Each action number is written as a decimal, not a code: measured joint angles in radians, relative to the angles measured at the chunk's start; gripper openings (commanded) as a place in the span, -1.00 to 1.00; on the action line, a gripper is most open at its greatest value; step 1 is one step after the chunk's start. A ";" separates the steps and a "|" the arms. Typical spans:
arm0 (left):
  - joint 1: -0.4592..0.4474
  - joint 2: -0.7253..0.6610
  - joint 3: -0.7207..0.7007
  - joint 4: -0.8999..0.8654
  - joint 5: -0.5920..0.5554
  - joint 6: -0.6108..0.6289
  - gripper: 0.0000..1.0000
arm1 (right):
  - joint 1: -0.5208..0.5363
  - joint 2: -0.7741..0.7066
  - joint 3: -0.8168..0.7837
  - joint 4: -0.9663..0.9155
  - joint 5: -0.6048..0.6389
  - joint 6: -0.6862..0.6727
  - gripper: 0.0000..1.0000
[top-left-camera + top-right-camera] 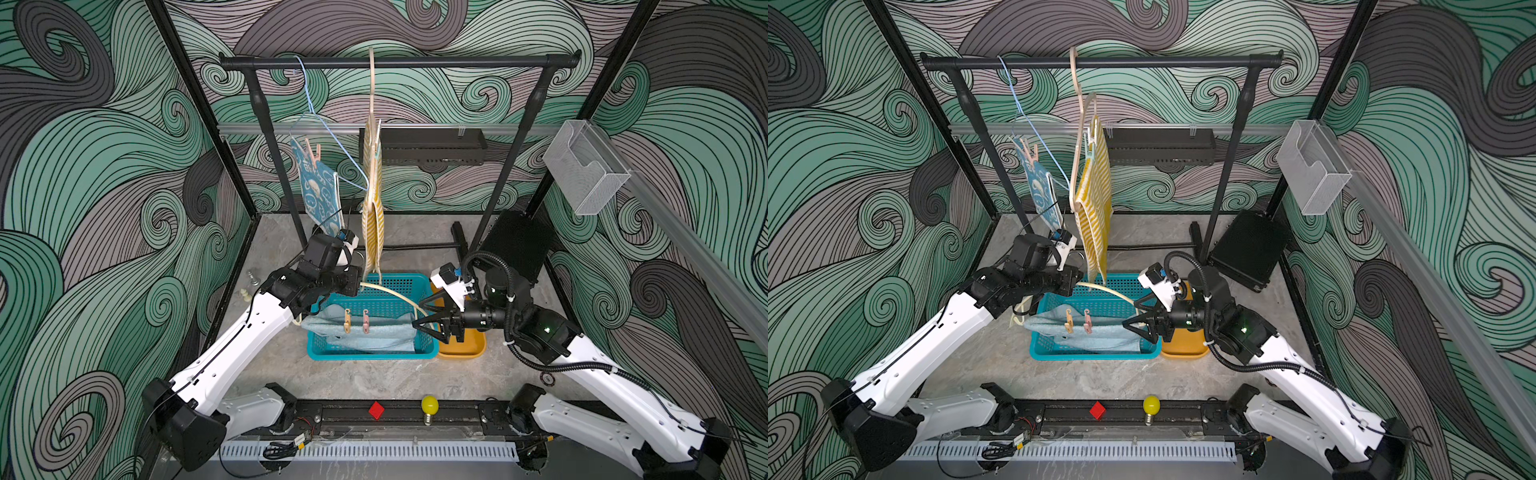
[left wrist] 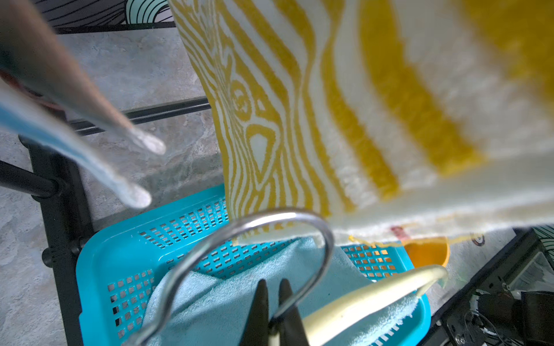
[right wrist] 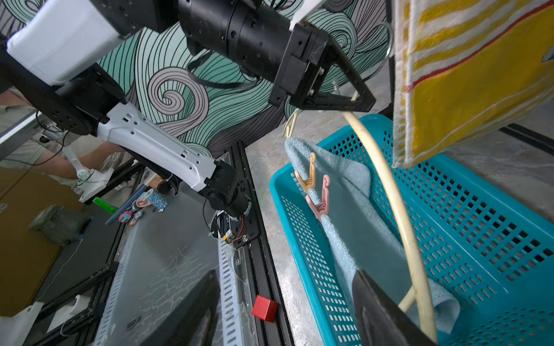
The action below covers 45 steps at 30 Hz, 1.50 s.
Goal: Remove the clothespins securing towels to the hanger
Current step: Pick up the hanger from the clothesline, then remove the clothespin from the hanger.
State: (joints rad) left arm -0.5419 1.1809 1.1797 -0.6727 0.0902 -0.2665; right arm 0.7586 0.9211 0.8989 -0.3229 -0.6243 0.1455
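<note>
A: Start big. What hangs where?
B: The rack (image 1: 399, 62) stands at the back of the desk (image 1: 374, 376). Two hangers are on its rail. A wire hanger (image 1: 332, 133) carries the bunny towel (image 1: 318, 191), and a tan hanger (image 1: 371, 83) carries the striped towel (image 1: 372, 232). Both towels hang straight down.

A: And the basket?
B: The basket (image 1: 374, 355) sits on the desk under the striped towel, between the two arms. The blue towel (image 1: 374, 334) lies in it, draped over the cream hanger (image 1: 395, 293). That hanger's long axis runs across the basket from the left arm's side to the right's, and it is raised at the hook end on the left.

A: The jaws?
B: The left jaws are closed tight on the cream hanger at the foot of its hook, where the fingers (image 2: 260, 311) pinch it. The right jaws stand wide apart at the hanger's far end, over the basket's right rim, holding nothing. The hanger runs just beside one finger (image 3: 380, 311).

A: Pegs?
B: An orange peg (image 1: 347, 322) and a pink peg (image 1: 365, 323) bite the blue towel's top fold side by side, handles up. A peg pair (image 1: 312, 150), pink and orange, grips the bunny towel's top edge, also handles up. A pale peg (image 1: 1089, 143) is at the striped towel's top, and I can't tell which way it points.
</note>
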 measured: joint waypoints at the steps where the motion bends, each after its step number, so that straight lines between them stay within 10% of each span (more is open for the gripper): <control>1: 0.000 -0.001 -0.003 0.001 0.002 0.000 -1.00 | 0.017 0.006 0.000 -0.003 0.011 -0.006 0.39; 19: -0.011 -0.035 -0.135 0.016 0.071 -0.024 -1.00 | 0.291 0.259 -0.002 0.015 0.223 -0.084 0.38; 45: -0.028 -0.046 -0.158 0.019 0.078 -0.050 -1.00 | 0.364 0.488 0.038 0.132 0.277 -0.217 0.34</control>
State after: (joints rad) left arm -0.5701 1.1347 1.0218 -0.6533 0.1684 -0.3161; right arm 1.1221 1.4094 0.9367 -0.1913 -0.3470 -0.0719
